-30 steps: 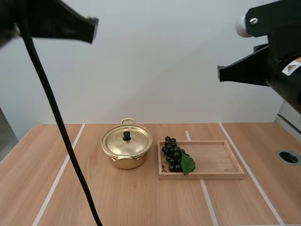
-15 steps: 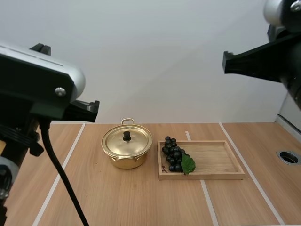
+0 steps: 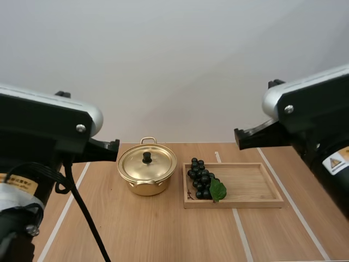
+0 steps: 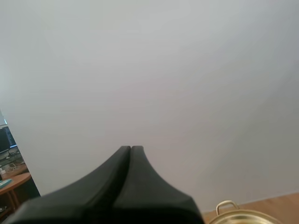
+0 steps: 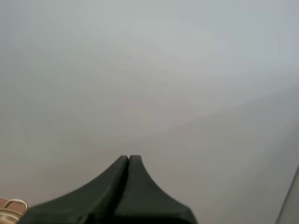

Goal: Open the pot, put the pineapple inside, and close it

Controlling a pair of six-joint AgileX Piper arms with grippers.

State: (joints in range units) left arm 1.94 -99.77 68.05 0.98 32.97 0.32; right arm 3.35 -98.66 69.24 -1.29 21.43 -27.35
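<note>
Both grippers hang high over the near tabletop. The left gripper and the right gripper each have their fingers pressed together into one dark wedge, holding nothing. Ahead and below, well apart from both, stands the golden pot, lid on. The high view shows grapes in the left end of the wooden tray just beside the pot, while each wrist view catches the pot's handle.
</note>
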